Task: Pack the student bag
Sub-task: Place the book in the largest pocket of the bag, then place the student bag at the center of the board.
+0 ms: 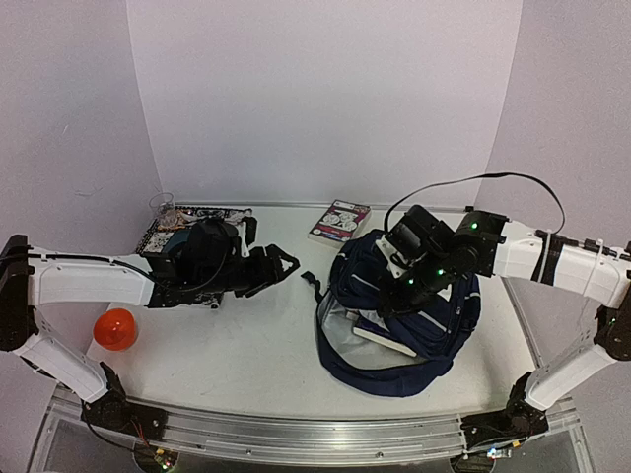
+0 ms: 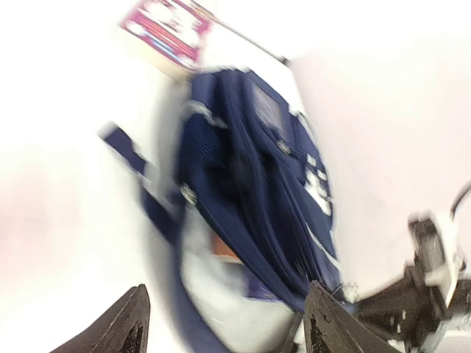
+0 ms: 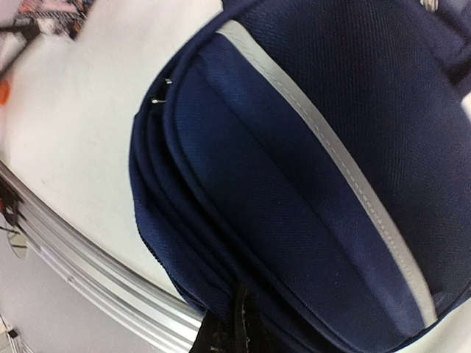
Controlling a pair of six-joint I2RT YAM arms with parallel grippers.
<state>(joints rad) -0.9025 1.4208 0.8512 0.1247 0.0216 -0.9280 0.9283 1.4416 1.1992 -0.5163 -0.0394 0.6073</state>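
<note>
The student bag [image 1: 414,330] lies right of centre, navy with grey-white stripes, its mouth facing left and its pale grey lining [image 1: 340,325] showing. A flat white item [image 1: 385,340] lies inside. My right gripper [image 1: 409,286] rests on top of the bag, shut on a fold of its fabric. In the right wrist view the dark fingertips [image 3: 235,331] pinch the navy cloth [image 3: 294,184]. My left gripper [image 1: 281,268] hovers left of the bag, open and empty. The blurred left wrist view shows its fingers [image 2: 136,320] wide apart, facing the bag's mouth [image 2: 250,169].
A small book [image 1: 339,221] lies behind the bag. A patterned black mat [image 1: 192,219] and a clear glass [image 1: 163,205] sit at the back left. An orange ball [image 1: 115,328] rests at the left front. A metal rail [image 1: 296,434] runs along the near edge.
</note>
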